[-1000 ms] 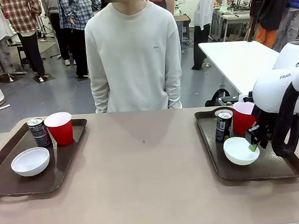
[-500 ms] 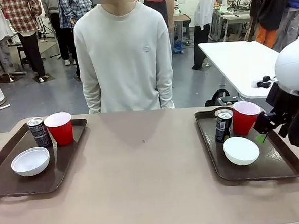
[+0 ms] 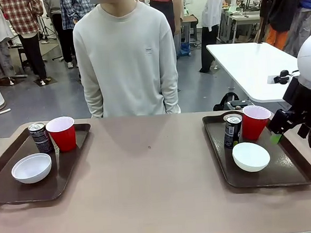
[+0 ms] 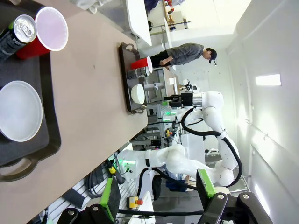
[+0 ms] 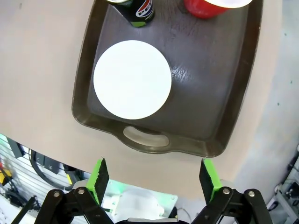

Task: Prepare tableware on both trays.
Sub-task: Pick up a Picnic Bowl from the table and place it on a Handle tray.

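Two brown trays sit on the counter (image 3: 149,191), one at each end. Left tray (image 3: 23,193) holds a dark can (image 3: 40,137) far left, a red cup (image 3: 62,133) just right of it, and a white bowl (image 3: 31,168) nearer. Right tray (image 3: 296,174) holds a can (image 3: 232,130), a red cup (image 3: 254,122) just right of it, and a white bowl (image 3: 251,156) nearer. Can print is too small to read.

Right gripper (image 3: 276,135) hangs above the right tray's right rim, jaws wide open, holding nothing. Left gripper (image 4: 156,191) sits off the counter's left end, jaws wide apart and empty.

A person in a pale sweatshirt (image 3: 124,60) with a small illegible chest mark stands at the far side.
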`<state>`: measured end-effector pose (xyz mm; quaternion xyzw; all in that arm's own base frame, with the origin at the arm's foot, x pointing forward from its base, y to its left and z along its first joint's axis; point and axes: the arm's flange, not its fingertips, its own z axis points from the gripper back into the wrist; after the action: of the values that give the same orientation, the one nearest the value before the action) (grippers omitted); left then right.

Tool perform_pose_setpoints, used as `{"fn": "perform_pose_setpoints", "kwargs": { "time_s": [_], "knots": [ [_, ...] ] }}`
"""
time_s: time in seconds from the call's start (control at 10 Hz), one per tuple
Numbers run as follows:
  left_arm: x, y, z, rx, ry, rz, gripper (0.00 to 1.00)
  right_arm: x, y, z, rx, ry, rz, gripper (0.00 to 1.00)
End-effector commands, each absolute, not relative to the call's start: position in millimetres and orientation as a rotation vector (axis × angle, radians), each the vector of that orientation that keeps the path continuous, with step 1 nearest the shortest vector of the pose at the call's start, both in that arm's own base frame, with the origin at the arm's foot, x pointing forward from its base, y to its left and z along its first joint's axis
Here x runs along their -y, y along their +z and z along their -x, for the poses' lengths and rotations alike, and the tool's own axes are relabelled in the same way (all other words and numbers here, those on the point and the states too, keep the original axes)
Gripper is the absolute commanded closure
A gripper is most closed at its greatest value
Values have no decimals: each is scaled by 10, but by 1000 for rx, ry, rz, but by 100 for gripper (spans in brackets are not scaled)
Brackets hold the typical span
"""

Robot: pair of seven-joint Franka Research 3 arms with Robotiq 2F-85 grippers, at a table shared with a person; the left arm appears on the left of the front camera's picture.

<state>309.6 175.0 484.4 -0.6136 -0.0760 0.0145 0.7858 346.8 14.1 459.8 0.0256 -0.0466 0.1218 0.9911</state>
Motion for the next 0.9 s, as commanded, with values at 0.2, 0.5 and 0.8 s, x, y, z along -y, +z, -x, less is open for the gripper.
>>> {"fn": "perform_pose_setpoints", "kwargs": {
  "time_s": [0.2,0.5,0.8],
  "knots": [
    [-1760,4877,-3091,167,34,1340,13,-133,4544,-3515,94,260,-56,0],
    [-1760,4877,-3091,167,34,1340,13,-133,4544,-3515,94,260,-56,0],
    [-1760,4877,-3091,167,34,1340,13,-133,4544,-3515,94,260,-56,0]
  ]
}}
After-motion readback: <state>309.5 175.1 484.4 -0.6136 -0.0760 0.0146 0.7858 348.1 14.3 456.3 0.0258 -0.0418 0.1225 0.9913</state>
